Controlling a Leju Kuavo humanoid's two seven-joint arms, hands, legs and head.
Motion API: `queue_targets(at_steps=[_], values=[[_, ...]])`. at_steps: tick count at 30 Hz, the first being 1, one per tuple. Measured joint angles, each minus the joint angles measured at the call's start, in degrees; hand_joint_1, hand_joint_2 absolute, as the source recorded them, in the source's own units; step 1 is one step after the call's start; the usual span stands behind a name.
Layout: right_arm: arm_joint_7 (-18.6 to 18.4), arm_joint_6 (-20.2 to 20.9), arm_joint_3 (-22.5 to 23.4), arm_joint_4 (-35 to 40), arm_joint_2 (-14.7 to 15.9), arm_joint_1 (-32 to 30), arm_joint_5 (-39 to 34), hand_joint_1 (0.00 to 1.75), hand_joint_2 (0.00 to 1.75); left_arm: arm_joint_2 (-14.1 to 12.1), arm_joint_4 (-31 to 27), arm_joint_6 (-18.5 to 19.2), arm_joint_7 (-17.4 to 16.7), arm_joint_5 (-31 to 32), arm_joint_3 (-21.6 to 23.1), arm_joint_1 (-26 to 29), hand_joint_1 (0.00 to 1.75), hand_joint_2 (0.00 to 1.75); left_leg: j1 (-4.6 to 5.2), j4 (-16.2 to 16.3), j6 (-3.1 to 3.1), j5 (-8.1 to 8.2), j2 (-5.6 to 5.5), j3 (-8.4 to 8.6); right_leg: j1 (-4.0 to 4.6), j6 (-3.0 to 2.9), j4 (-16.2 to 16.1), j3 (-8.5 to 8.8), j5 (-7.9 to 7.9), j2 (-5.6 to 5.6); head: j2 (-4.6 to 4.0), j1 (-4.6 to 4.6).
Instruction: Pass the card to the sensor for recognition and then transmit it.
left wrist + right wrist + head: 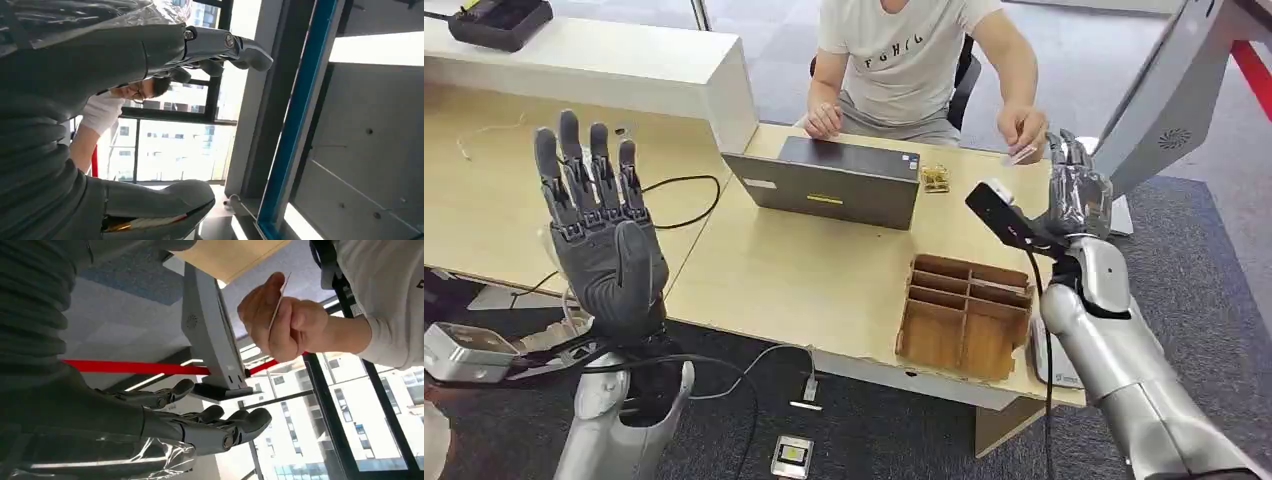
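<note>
At the desk's far right edge, a person's hand [1024,128] pinches the card [1021,155] between thumb and fingers.

Card: small, pale, thin. In the right wrist view [280,300] it is seen edge-on, its long axis running from the person's grip out past the thumb, the free end pointing away from the wrist. In the head view its long axis lies roughly level, slanted slightly, and it sits just left of the right hand's fingertips. Whether it touches them cannot be told.

Right hand [1076,190]: raised at the desk's right end, fingers apart and extended upward, holding nothing. In the right wrist view [200,425] the fingers are loosely spread, with the card apart from them on the person's side.

Left hand [604,230]: held upright over the left part of the desk, palm toward the head camera, fingers straight and spread, holding nothing. The left wrist view [150,55] shows the same spread fingers with nothing between them.

Sensor [1174,100]: grey slanted panel on a stand, just right of the right hand, near the card.

Other items: open grey laptop [829,180] in front of the person; wooden compartment tray [964,315] at the near desk edge, beside the right forearm; small gold object [936,178] right of the laptop; black cable [684,200] across the desk [794,280].
</note>
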State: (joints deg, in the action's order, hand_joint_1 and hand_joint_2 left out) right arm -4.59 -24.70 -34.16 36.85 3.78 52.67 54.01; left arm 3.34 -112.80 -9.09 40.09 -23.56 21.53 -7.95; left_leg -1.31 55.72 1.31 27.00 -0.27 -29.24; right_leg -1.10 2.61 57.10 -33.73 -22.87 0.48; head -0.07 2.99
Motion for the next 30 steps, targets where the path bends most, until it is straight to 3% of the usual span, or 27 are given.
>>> queue_targets(at_steps=[4, 10, 17, 21, 30], values=[[1.16, -0.44, 0.63, 3.06, 1.01, -1.44, -0.89, 0.0, 1.75, -0.04, -0.02, -0.55, 0.0, 0.48, -0.11, 0.13, 0.0, 1.75, 0.0, 0.01, 0.0, 0.0, 0.0, 0.01, 0.0, 0.0, 0.0, 0.0, 0.0, -0.01, 0.0, 0.02], [1.62, 0.44, 2.55, 15.1, 3.93, -7.82, -3.8, 0.0, 1.75, -0.33, -0.2, -1.73, 0.0, 0.83, -0.46, 1.16, 0.0, 1.75, 0.0, 0.0, 0.0, 0.01, -0.02, 0.02, 0.0, 0.0, -0.01, 0.01, -0.01, -0.01, 0.0, 0.0], [-0.9, 4.79, 4.96, 35.55, 9.55, -22.05, -7.93, 0.0, 1.75, -2.23, -1.18, -5.57, 0.0, -0.04, -1.11, 2.9, 0.0, 1.75, 0.0, -0.02, -0.01, 0.04, 0.0, 0.0, 0.0, 0.01, -0.02, 0.0, -0.04, 0.0, 0.0, 0.04], [-1.4, 5.2, 5.35, 42.88, 11.74, -27.69, -8.24, 0.0, 1.75, -3.37, -1.97, -6.62, 0.0, -0.31, -1.11, 3.65, 0.0, 1.75, 0.0, -0.03, -0.02, 0.04, 0.03, -0.02, -0.01, 0.01, -0.02, -0.01, -0.03, 0.0, 0.0, 0.02], [-2.23, 6.05, 5.33, 50.97, 13.12, -35.06, -4.59, 0.0, 1.75, -5.51, -3.48, -11.52, 0.0, -0.24, -0.33, 3.56, 0.0, 1.75, -0.01, -0.06, 0.0, 0.01, 0.03, 0.0, 0.01, -0.02, -0.01, 0.0, -0.01, 0.01, 0.0, 0.04]])
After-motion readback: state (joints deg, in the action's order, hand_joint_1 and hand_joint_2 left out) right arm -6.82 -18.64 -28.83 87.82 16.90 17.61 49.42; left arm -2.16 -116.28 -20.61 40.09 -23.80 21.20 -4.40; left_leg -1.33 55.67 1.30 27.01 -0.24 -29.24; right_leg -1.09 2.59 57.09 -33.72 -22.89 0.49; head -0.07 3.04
